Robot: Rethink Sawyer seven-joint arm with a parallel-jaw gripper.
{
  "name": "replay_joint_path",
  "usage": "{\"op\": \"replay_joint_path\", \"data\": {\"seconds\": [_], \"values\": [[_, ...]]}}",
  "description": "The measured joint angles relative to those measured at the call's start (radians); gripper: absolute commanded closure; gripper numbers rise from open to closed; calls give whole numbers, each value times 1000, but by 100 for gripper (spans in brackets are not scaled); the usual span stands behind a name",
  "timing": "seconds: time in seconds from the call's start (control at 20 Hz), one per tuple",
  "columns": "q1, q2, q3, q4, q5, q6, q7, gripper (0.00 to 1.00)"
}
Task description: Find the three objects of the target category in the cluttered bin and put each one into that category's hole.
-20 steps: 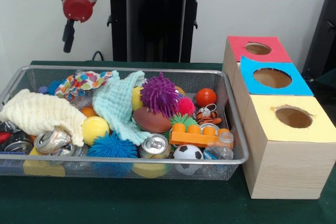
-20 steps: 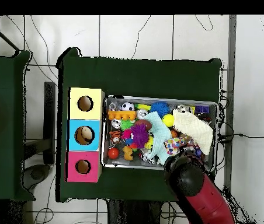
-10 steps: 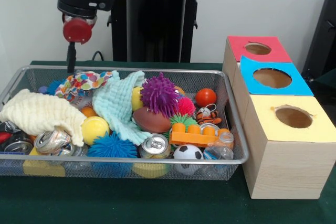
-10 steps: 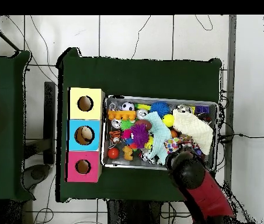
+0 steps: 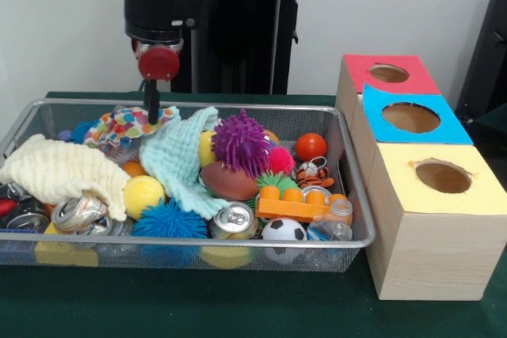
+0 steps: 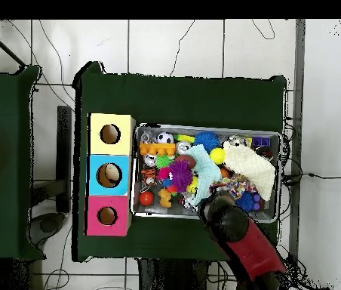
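Note:
The wire bin (image 5: 182, 241) holds cloths, balls, cans and toys. My gripper (image 5: 150, 115) hangs under the red wrist at the bin's far side. Its tip is at the polka-dot cloth (image 5: 125, 124), beside the mint cloth (image 5: 178, 160); it is seen edge-on, and contact is unclear. A cream cloth (image 5: 59, 172) lies at the left. Nearby are a purple spiky ball (image 5: 240, 142), a brown football (image 5: 228, 181), an orange ball (image 5: 310, 146), a yellow ball (image 5: 143, 194) and two cans (image 5: 234, 221) (image 5: 78, 213). In the overhead view the arm (image 6: 234, 230) covers the gripper.
Three boxes with round holes stand right of the bin: red-topped (image 5: 412, 65), blue-topped (image 5: 455, 126), yellow-topped (image 5: 483, 195). An orange brick (image 5: 299, 203), a soccer ball (image 5: 283, 231) and a blue spiky ball (image 5: 168, 221) lie near the bin's front. The black pedestal (image 5: 234, 45) stands behind.
The arm has swung from above the bin's far left part to the right in the front view and come down, so the gripper now hangs at the polka-dot cloth.

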State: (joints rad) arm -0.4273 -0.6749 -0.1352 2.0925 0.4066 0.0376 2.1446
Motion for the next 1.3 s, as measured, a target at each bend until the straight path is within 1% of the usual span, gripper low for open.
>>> {"op": "replay_joint_path", "data": {"seconds": [0.3,0.65,0.7,1.05,1.1,1.3], "values": [[0,0,28,20,0,-10,0,0],[12,6,25,22,0,-29,0,0],[31,12,12,22,0,-39,0,0],[96,31,-43,22,0,-48,0,0],[110,34,-60,22,0,-47,0,0],[126,42,-90,22,0,-47,0,0]]}}
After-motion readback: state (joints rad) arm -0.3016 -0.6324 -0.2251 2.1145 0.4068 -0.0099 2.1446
